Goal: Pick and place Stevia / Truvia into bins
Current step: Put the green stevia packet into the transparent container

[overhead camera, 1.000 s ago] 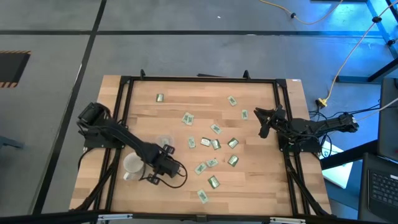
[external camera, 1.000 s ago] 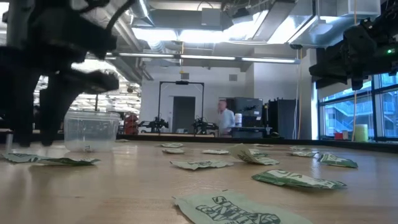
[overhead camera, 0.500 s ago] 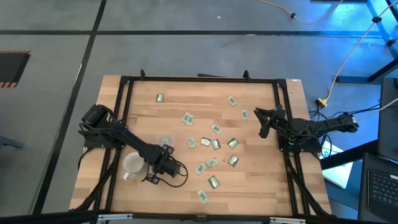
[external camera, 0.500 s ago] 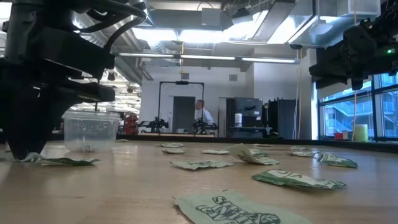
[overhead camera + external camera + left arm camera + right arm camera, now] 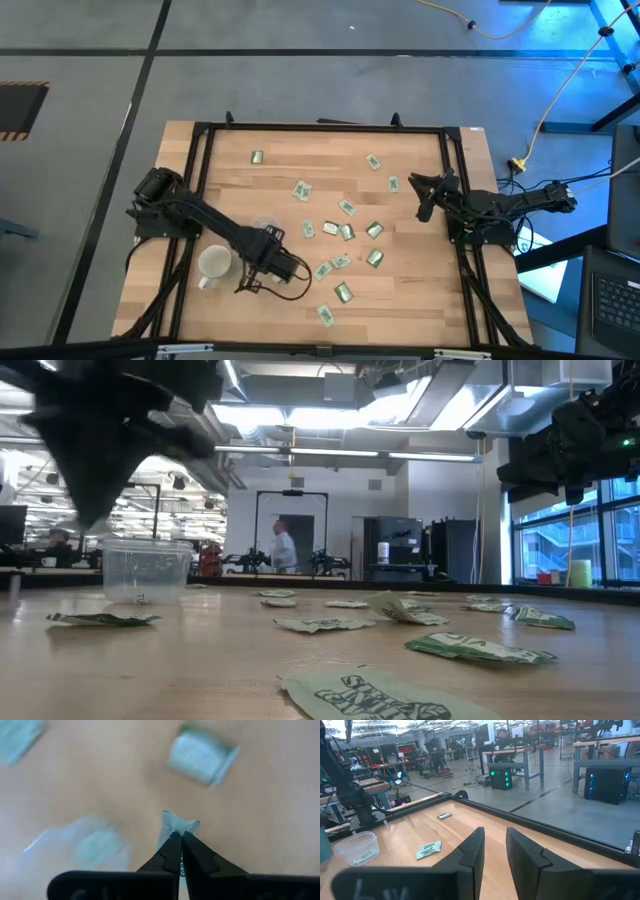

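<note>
**A:** Start at the left end effector (image 5: 179, 836). What is it doing?

**B:** Its two slim dark fingers are pinched together on a Stevia sachet (image 5: 176, 823), a thin bit of crinkled paper that sticks out past the tips. In the high view the left end effector (image 5: 268, 238) sits above the pale wooden desk (image 5: 300, 300), just beside the clear plastic cup (image 5: 262, 228) and near the white mug (image 5: 214, 264).

**A:** What is the cup like?

**B:** Round, see-through and thin-walled. In the low view the clear plastic cup (image 5: 146, 570) stands upright on the desk, with a small flat piece lying in its bottom. The right wrist view shows a sachet inside it too.

**A:** And the other sachets?

**B:** Many small flat green-and-white rectangles are scattered across the middle of the desk, such as one sachet (image 5: 343, 292) towards the near edge and another (image 5: 257, 157) alone near the far left corner. At desk height they look creased and slightly curled, like this one (image 5: 101, 618) near the cup.

**A:** The right arm?

**B:** The right end effector (image 5: 424, 203) hangs over the right side of the desk, well apart from the cup. Its broad dark fingers (image 5: 471, 851) stand parted with nothing between them.
</note>
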`<state>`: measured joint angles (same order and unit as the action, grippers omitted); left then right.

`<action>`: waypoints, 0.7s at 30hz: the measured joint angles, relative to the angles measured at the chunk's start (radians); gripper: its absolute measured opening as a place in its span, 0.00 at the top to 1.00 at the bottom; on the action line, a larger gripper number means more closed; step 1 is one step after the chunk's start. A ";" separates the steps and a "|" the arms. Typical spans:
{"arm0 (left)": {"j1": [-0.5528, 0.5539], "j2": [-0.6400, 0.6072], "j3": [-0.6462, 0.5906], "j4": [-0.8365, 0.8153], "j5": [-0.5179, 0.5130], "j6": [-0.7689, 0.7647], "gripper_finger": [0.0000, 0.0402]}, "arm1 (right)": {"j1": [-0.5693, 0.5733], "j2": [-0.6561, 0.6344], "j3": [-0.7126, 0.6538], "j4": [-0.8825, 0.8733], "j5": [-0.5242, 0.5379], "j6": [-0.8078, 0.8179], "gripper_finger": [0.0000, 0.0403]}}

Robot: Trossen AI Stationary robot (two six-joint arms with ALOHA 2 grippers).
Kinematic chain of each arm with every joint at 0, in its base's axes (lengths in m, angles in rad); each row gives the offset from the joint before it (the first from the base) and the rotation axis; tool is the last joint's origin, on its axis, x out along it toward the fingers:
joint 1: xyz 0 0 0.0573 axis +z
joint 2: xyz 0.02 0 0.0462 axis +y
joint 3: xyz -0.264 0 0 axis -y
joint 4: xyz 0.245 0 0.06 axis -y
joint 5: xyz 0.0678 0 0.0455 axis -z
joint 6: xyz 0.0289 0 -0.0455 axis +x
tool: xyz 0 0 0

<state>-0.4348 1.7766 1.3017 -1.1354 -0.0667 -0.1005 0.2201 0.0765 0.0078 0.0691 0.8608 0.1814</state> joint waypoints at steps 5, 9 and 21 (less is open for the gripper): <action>0.053 -0.047 0.011 -0.159 -0.134 0.000 0.99 | 0.000 0.000 0.000 0.000 0.000 -0.001 0.79; 0.103 -0.092 0.011 -0.154 -0.165 0.013 0.99 | 0.000 0.000 0.000 0.000 0.000 -0.002 0.79; 0.242 -0.102 -0.081 -0.030 -0.084 0.102 0.99 | 0.000 0.000 0.000 0.000 0.000 -0.002 0.79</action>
<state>-0.1930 1.6745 1.2203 -1.1652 -0.1511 0.0018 0.2202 0.0765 0.0078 0.0689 0.8608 0.1796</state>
